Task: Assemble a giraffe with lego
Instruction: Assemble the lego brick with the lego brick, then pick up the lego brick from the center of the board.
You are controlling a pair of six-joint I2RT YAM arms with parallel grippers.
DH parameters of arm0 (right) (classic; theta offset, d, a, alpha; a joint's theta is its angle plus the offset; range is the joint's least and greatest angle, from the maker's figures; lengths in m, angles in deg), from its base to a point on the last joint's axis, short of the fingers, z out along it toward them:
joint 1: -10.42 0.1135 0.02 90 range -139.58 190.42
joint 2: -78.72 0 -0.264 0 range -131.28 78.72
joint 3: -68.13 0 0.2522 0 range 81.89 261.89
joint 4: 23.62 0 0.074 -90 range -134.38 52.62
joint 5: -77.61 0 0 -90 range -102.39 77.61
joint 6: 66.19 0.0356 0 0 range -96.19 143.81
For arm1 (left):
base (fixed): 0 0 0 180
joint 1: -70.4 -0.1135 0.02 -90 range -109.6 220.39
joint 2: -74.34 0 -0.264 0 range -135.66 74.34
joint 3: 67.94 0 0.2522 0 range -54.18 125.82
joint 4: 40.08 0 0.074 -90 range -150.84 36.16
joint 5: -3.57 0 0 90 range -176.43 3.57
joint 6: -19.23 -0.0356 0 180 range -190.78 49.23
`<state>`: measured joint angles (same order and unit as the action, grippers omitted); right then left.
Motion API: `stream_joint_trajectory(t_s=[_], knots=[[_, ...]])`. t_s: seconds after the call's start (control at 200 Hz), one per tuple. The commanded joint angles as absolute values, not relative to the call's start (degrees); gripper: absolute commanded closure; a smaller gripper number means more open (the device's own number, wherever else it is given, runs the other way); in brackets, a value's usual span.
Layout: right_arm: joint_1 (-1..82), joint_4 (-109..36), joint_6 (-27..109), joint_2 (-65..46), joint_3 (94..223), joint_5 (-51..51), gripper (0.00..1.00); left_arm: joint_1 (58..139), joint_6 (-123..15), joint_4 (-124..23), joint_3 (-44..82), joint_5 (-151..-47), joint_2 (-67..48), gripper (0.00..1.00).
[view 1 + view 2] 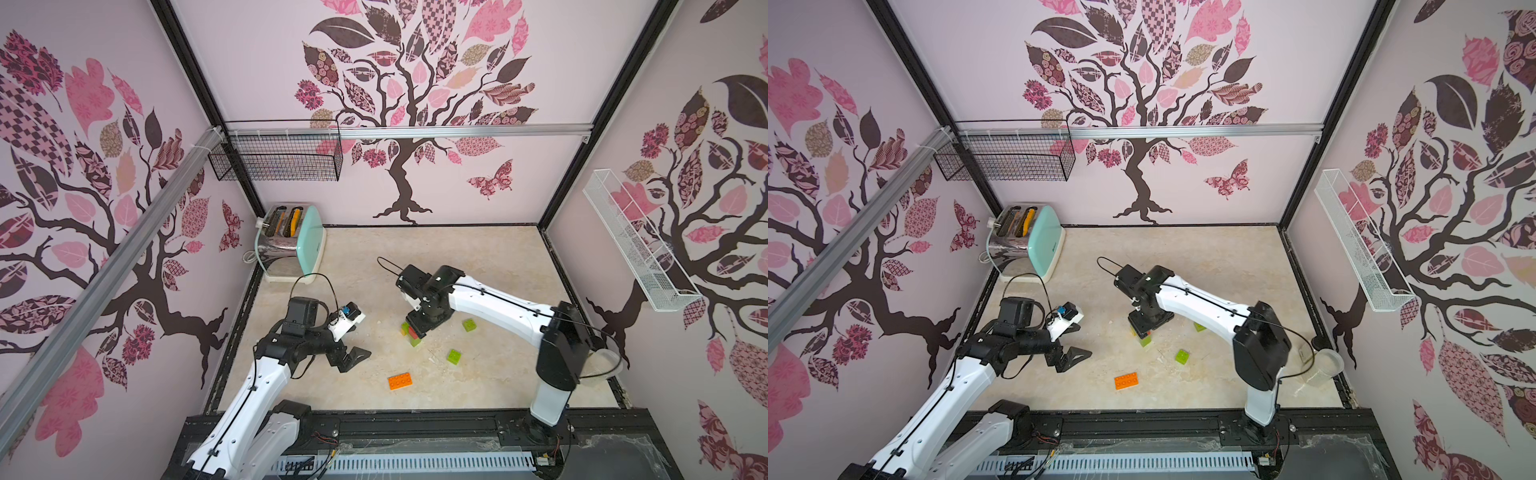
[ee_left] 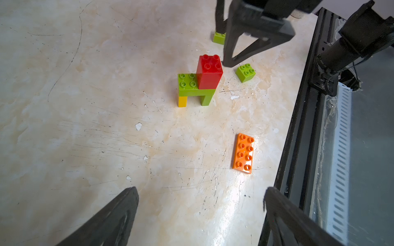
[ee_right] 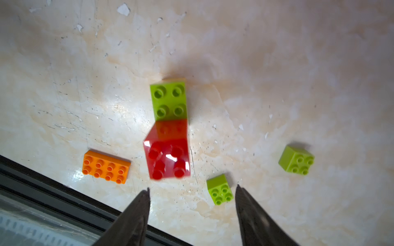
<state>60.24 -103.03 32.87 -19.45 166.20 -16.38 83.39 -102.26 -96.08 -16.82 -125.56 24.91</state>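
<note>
On the surface [image 1: 478, 257], both top views: right pincer [image 1: 417, 328] hangs over the part-built giraffe [image 1: 414, 337] and hides most of it. Left pincer [image 1: 353, 359] sits well apart, toward its own side.
Loose lego, top views: near green brick [image 1: 454, 356] and far green brick [image 1: 469, 324] lie on the right arm's side. Orange brick [image 1: 400, 381] lies by the front edge, roughly between the arms, long axis crosswise.
Left wrist view: giraffe upright, with yellow leg, green leg and green body. Red brick [image 2: 210, 71] sits on one end, studs bare. A right pincer finger stands just beside it; contact unclear. Left pincer jaws wide, empty.
Right wrist view: right pincer jaws parted, gripping nothing. Near green brick shows between the tips, down on the surface.
Judgement: next neck piece is likely that green brick. Right arm is nearer, and the red brick close by is part of the giraffe.
</note>
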Motion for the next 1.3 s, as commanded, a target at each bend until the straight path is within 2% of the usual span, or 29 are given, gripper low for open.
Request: stream_joint_trajectory(t_s=[0.0, 0.14, 0.31, 0.57, 0.795, 1.055, 1.296], knots=[[59.1, -94.4, 42.0, -11.0, 153.4, -17.3, 0.31, 83.1, -102.7, -96.4, -17.3, -126.9, 25.3, 0.02], [58.3, -82.0, 53.0, -9.1, 139.4, -14.0, 0.31, 83.1, -102.5, -96.3, -17.3, -127.2, 25.2, 0.02], [58.2, -73.0, 59.7, -11.2, 133.8, -11.0, 0.31, 83.1, -102.6, -96.6, -17.2, -127.0, 25.3, 0.02], [58.3, -74.9, 60.7, -13.1, 133.8, -12.7, 0.34, 83.1, -102.7, -96.6, -17.1, -127.0, 25.0, 0.02], [58.2, -76.2, 60.2, -12.0, 133.8, -12.9, 0.43, 83.1, -102.7, -96.5, -17.1, -127.1, 24.8, 0.02], [58.3, -78.2, 57.4, -14.5, 137.8, -14.7, 0.45, 83.1, -102.6, -96.6, -17.1, -127.0, 25.0, 0.02], [58.3, -78.0, 56.2, -16.8, 138.7, -13.8, 0.55, 83.1, -102.7, -96.5, -17.1, -127.0, 25.2, 0.02]])
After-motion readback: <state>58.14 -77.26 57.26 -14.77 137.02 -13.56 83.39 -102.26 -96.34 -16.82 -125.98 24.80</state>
